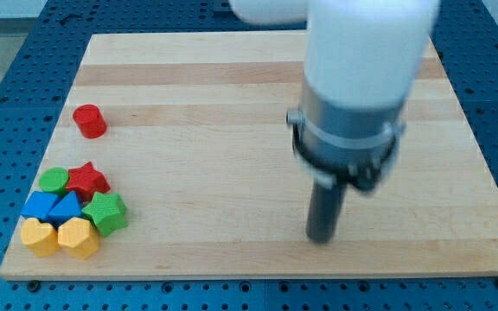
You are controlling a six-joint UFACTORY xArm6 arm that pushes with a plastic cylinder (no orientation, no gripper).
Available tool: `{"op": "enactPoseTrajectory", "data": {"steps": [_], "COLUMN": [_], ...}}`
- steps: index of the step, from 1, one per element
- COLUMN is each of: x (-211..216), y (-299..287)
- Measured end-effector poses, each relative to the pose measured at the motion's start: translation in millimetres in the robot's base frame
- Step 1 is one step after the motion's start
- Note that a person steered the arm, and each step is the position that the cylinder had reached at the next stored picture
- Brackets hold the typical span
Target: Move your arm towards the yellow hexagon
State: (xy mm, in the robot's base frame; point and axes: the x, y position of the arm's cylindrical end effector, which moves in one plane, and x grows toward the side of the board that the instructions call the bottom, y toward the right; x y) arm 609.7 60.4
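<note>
The yellow hexagon (pixel 79 237) sits near the board's bottom-left corner, in a tight cluster of blocks. A second yellow block (pixel 39 235) lies just to its left. My tip (pixel 321 238) rests on the board at the lower right of centre, far to the right of the hexagon and at about the same height in the view. The arm's white body and grey collar (pixel 346 138) rise above the tip.
The cluster also holds two blue blocks (pixel 40 206) (pixel 64 210), a green star-like block (pixel 105 212), a red star (pixel 86 180) and a green round block (pixel 54 180). A red cylinder (pixel 89 121) stands alone at upper left. The wooden board (pixel 232 104) lies on a blue pegboard.
</note>
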Motion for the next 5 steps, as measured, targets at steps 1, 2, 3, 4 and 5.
{"op": "enactPoseTrajectory", "data": {"steps": [1, 2, 3, 4, 5], "x": [9.0, 9.4, 9.0, 9.0, 8.7], "y": [-7.4, -12.2, -29.0, -86.6, -141.2]}}
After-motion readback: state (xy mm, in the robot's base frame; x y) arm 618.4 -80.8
